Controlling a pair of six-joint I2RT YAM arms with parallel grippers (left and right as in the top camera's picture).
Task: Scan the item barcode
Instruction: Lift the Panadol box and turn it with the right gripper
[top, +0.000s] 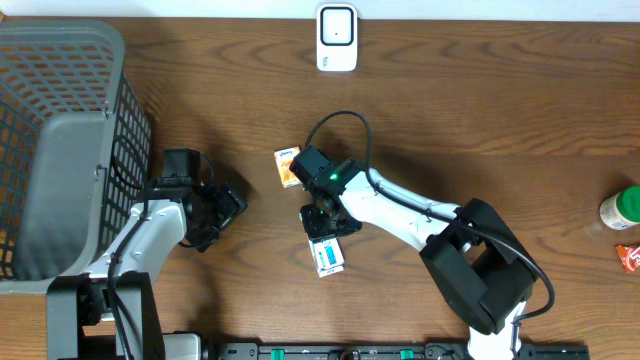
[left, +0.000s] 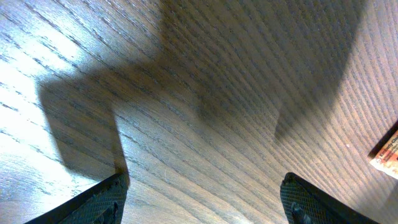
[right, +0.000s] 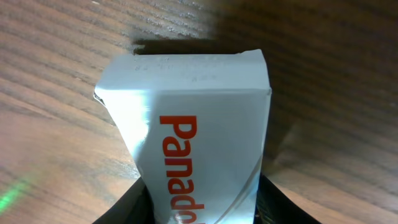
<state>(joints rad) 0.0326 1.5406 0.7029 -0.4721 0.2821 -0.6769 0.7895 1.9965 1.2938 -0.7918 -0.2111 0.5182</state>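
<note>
Right wrist: right gripper (right: 199, 214) has the box (right: 199, 124) between its fingers (right: 127, 208). The dark pads sit against both long sides, so it reads as gripping the box. The box runs straight out from the jaws, white face toward the camera, with orange lettering starting "Panad". Its far end has a dented corner, and table (right: 56, 124) wood shows beyond it. I can't tell from here whether the box is lifted or resting on the wood.

Overhead: the box's blue-and-white end sticks out from under the gripper on the side nearer the robot base. No barcode is readable in any view.

Outward from the right gripper:
- orange box (top: 288, 167): close by, ahead and to the left, flat on the table
- left gripper (top: 215, 215): further left, jaws spread wide with nothing between them, over bare wood
- basket (top: 60, 130): past the left gripper, at the far left
- scanner (top: 337, 38): well ahead, white, at the far table edge, well apart from the box
- bottle (top: 620, 208), green lid, and red packet (top: 628, 258): far right, at the table edge

Left wrist: only the corner of the orange box shows, at the right edge.
</note>
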